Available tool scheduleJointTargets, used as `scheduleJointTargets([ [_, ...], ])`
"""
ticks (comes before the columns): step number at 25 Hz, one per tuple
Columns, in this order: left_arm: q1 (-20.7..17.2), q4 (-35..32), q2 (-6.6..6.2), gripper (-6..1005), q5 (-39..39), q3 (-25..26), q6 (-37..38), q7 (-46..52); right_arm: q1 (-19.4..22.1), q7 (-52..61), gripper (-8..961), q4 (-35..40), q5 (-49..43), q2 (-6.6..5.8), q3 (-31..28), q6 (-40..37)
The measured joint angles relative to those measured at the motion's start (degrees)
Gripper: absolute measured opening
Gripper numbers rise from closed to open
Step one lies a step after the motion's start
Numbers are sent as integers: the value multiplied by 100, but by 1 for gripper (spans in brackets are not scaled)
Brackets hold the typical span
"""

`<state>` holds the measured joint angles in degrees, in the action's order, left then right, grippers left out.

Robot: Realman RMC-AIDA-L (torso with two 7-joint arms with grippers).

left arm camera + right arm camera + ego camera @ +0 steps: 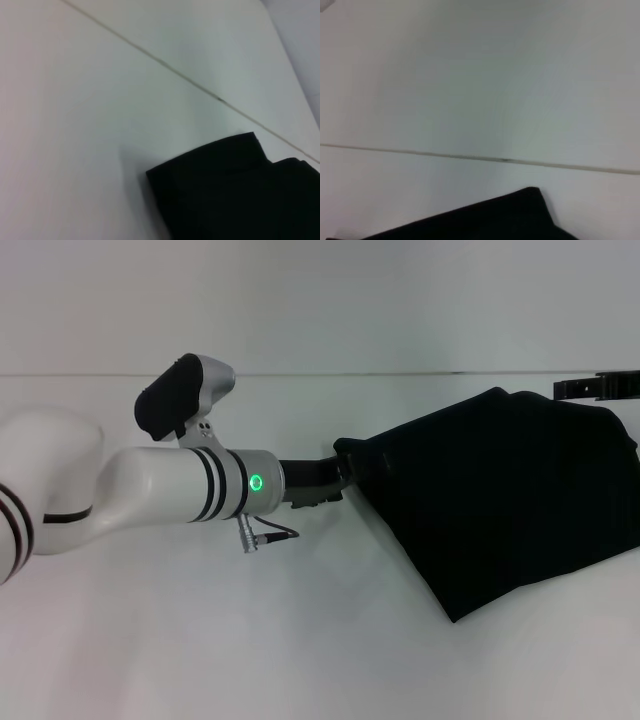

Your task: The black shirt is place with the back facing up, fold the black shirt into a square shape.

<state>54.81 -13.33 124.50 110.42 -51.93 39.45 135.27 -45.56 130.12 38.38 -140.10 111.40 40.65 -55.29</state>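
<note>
White bench (300, 640) fills the head view, with a thin dark seam running across it toward the far side. Black shirt (510, 500) lies on the right half of the bench as a bunched, partly folded mass, its near edge slanting down to a point and its right side running off the frame. Left gripper (338, 478) reaches in from the left on the white arm with a green ring light, and its tip meets the shirt's left corner; cannot tell whether the jaws are open or closed at that corner of fabric, as the cloth hides the tips. Right gripper (598, 387) shows only as a black piece at the far right edge, just beyond the shirt's far corner; it is open and grips nothing. Left wrist view shows the shirt (235, 195) with a squared corner and stacked layers lying on the bench, seam beyond it. Right wrist view shows a shirt edge (490, 220) near the same seam, no fingers visible.
</note>
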Motion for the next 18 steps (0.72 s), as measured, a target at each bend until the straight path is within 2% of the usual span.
scheduleJointTargets([
  [9,41,25,22,949,-200,-41,63,-47,28,-4,776,29,1,30,3,0],
  [18,279,276,22,950,-206,-53,147,-103,30,-5,777,29,4,47,2,1],
])
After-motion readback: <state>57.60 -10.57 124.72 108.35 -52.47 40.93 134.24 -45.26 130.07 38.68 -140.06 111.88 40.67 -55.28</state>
